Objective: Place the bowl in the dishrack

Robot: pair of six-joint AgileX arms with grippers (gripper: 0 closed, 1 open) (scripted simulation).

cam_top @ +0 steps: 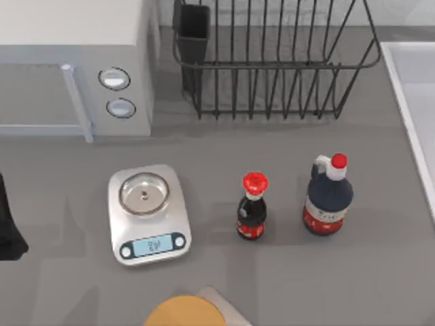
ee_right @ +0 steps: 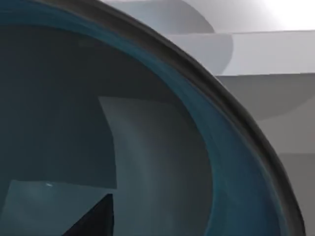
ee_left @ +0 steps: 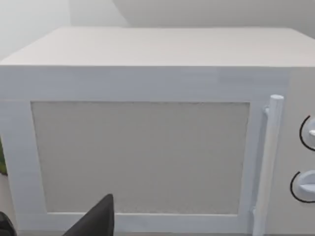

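A black dishrack (cam_top: 272, 64) is seen at the back of the grey counter (cam_top: 380, 272), beside a white microwave (cam_top: 75, 64). A silver scale (cam_top: 148, 214) and two dark bottles (cam_top: 252, 207) (cam_top: 327, 195) are lined up in front.

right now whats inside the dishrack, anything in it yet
Through the bars of the dishrack only grey table shows, so its visible part holds no dishes. Its black utensil cup is seen from the side, so its contents are hidden, and the rack's far part is cut off.
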